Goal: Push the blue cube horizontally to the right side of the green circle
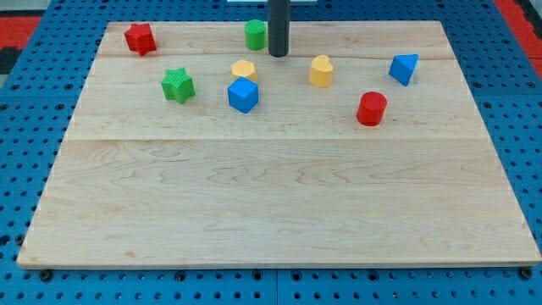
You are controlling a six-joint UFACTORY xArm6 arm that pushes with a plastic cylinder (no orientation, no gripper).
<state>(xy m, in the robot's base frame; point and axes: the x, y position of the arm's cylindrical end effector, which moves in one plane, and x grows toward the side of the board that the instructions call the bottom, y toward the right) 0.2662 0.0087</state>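
Tip of your rod sat near the view's top edge of the wooden board, touching no block; with no jaws on this rig, nothing was open, shut or held. The green circle, a short cylinder, stood just beside the tip on the view's left. The blue cube lay below the tip and slightly to the view's left, a yellow hexagon-like block directly above it and nearly touching.

Key relation: the goal spot, right of the green circle, was about where the tip stood, so the cube needed to travel up and a little right. You would likely have to bring the tip round to the cube's lower-left side first.

Risk, as a judgement: the yellow block sat in that path.

The rod stood upright, its upper end cut off by the frame.

Also noted, away from the tip: green star, red star-like block, yellow heart, blue triangular block, red cylinder.
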